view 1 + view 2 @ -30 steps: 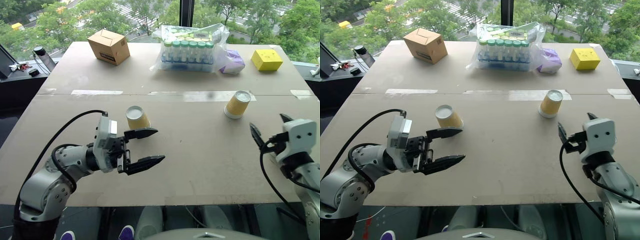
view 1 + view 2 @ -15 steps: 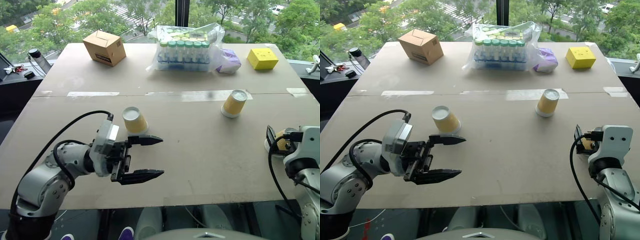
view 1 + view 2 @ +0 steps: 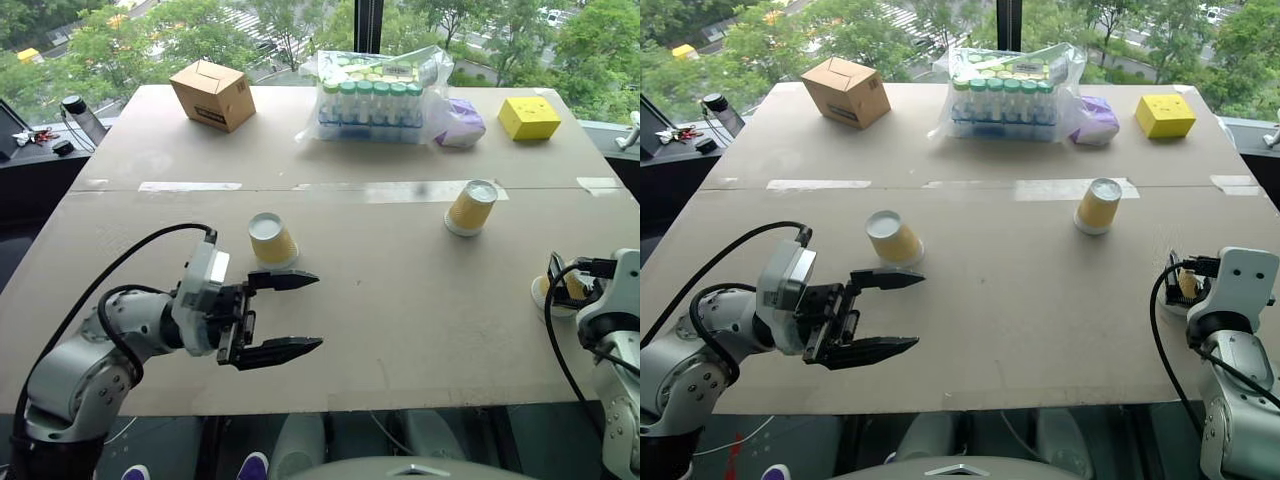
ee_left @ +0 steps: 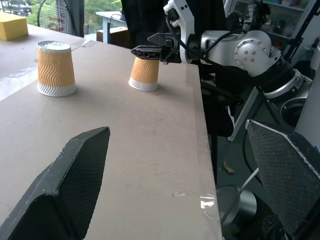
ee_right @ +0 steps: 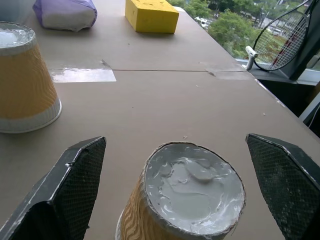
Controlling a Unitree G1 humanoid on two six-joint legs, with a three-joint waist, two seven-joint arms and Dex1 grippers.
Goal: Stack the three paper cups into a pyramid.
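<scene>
My right gripper has its two black fingers spread wide, one on each side of a small mustard-yellow ribbed paper cup that stands upside down near the right edge of the brown cardboard-covered table; the fingers are apart from the cup's sides and nothing is clamped. My left gripper hangs low over the near left part of the table with its jaws also wide apart and empty, pointing toward the middle. Just beyond its upper finger stands a second yellow ribbed paper cup, upside down, white bottom upward, not touched. The third yellow paper cup stands inverted further back on the right half, close to a strip of pale tape running across the board, well apart from the other two. At the far edge lie a brown cardboard box, a plastic-wrapped pack of green-capped clear bottles, a purple pouch and a yellow block.
</scene>
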